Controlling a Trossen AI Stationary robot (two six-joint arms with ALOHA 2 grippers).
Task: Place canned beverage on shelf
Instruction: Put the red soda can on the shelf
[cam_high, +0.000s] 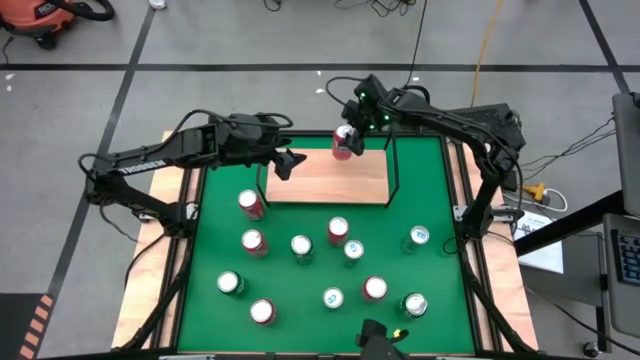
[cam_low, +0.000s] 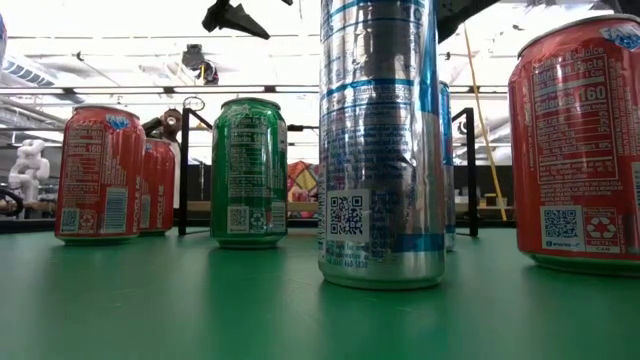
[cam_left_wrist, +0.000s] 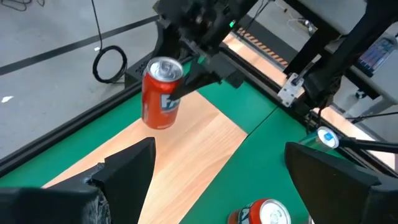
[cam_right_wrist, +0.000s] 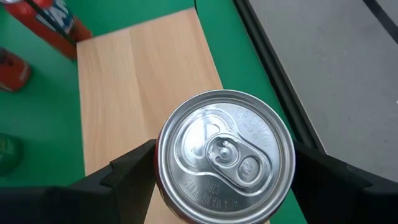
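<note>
- The right gripper is at the upper centre of the high view, near the middle of the back edge of the shelf, and its 2 fingers are pinching a red can.
- In the right wrist view the silver lid of this can fills the middle, with one dark finger on each side, and the light wood of the shelf lies under it.
- In the left wrist view the red can hangs in the upper left of the frame, a little tilted, above the board; I judge that it does not stand on the wood yet.
- The left gripper waits at the left edge of the shelf in the high view, with its fingers spread and nothing between them.
- About 11 other cans, such as the red can near the shelf and a green can, stand on the green mat in the lower half of the high view.
- As a judgement: the carrying of this can is almost done; what is left is to lower it, release it, and then move the remaining cans.
</note>
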